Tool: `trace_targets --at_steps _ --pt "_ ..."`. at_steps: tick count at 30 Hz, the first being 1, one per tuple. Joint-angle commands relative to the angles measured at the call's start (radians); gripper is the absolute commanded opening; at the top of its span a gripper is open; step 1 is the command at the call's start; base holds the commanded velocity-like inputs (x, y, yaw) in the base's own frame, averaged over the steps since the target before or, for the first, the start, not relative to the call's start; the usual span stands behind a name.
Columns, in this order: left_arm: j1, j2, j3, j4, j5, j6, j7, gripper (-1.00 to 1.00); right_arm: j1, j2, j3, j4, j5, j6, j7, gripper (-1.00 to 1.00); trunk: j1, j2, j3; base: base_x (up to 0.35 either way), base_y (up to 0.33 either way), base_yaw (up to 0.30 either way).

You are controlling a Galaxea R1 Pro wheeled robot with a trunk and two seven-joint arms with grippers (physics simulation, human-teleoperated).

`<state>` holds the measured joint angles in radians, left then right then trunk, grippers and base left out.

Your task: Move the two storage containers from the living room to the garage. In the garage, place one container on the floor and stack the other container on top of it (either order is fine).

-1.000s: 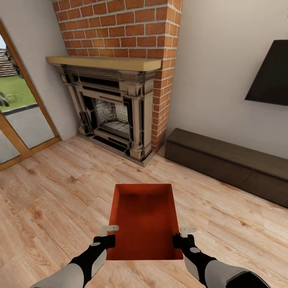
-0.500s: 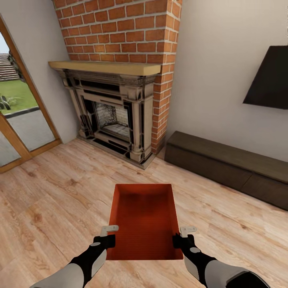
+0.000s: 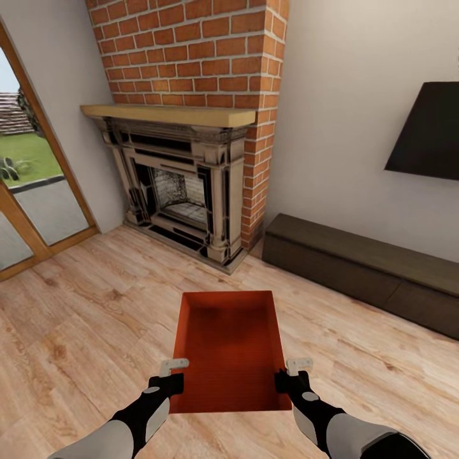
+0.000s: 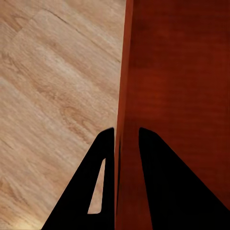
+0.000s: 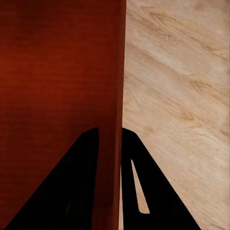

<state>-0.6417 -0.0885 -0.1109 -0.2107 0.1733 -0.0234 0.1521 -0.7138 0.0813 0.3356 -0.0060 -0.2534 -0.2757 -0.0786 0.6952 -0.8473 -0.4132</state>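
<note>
I hold one orange-red storage container (image 3: 228, 347) in front of me, above the light wood-plank floor of the living room. My left gripper (image 3: 171, 377) is shut on its left wall near the near corner, and my right gripper (image 3: 288, 377) is shut on its right wall. In the left wrist view the thin container wall (image 4: 122, 86) runs between the black fingers (image 4: 103, 182) of the left gripper (image 4: 125, 130). The right wrist view shows the opposite wall (image 5: 117, 91) pinched by the right gripper (image 5: 110, 129). The tub is empty, its inside finely ribbed.
Ahead stands a red-brick fireplace (image 3: 185, 185) with a beige and black carved surround and wooden mantel. A long low dark-brown bench (image 3: 363, 268) runs along the right wall under a black TV (image 3: 426, 127). A glass door (image 3: 32, 191) is at the left.
The whole head view has shifted slightly: fireplace and bench sit a bit lower and farther, so the camera has moved. The container and both grippers keep their places relative to me.
</note>
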Motion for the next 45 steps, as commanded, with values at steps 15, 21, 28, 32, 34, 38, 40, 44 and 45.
trace_targets --at_steps 15,21,28,32,34,38,40,44,45 --pt "-0.001 0.0 0.007 -0.003 -0.011 -0.009 0.02 -1.0 -0.001 0.0 -0.018 0.024 -0.032 -0.008 -0.007 -1.0 0.0 -0.001 0.023 0.0 0.0 0.0" --pt "-0.001 0.0 0.007 -0.004 -0.011 -0.009 0.02 -1.0 -0.001 0.0 -0.018 0.024 -0.032 -0.008 -0.007 -1.0 0.0 -0.001 0.033 0.0 0.0 0.0" --pt "-0.001 0.0 0.007 -0.004 -0.011 -0.009 0.02 -1.0 -0.001 0.0 -0.018 0.025 -0.032 -0.008 -0.007 -1.0 0.0 -0.001 0.044 0.0 0.0 0.0" --pt "-0.001 0.0 0.007 -0.004 -0.011 -0.009 0.02 -1.0 -0.001 0.0 -0.018 0.025 -0.032 -0.008 -0.007 -1.0 0.0 -0.001 0.051 0.0 0.0 0.0" --pt "-0.001 -0.001 0.007 -0.004 -0.011 -0.009 0.021 -1.0 -0.001 0.0 -0.018 0.025 -0.032 -0.008 -0.007 -1.0 0.0 -0.001 0.054 0.0 0.0 0.0" --pt "-0.001 -0.001 0.007 -0.003 -0.01 -0.009 0.021 -1.0 -0.001 0.0 -0.018 0.025 -0.032 -0.008 -0.007 -1.0 0.0 -0.001 0.06 0.0 0.0 0.0" --pt "-0.001 -0.001 0.007 -0.003 -0.01 -0.009 0.021 -1.0 -0.001 0.0 -0.018 0.025 -0.032 -0.008 -0.007 -1.0 0.0 -0.001 0.064 0.0 0.0 0.0" --pt "-0.001 0.001 0.008 -0.001 -0.009 -0.008 0.021 -1.0 -0.001 0.0 -0.018 0.025 -0.032 -0.008 -0.007 -1.0 0.0 -0.001 0.07 0.0 0.0 0.0" --pt "-0.001 0.001 0.009 -0.001 -0.009 -0.008 0.021 -1.0 -0.001 0.0 -0.018 0.025 -0.032 -0.008 -0.007 -1.0 0.0 -0.001 0.072 0.0 0.0 0.0"
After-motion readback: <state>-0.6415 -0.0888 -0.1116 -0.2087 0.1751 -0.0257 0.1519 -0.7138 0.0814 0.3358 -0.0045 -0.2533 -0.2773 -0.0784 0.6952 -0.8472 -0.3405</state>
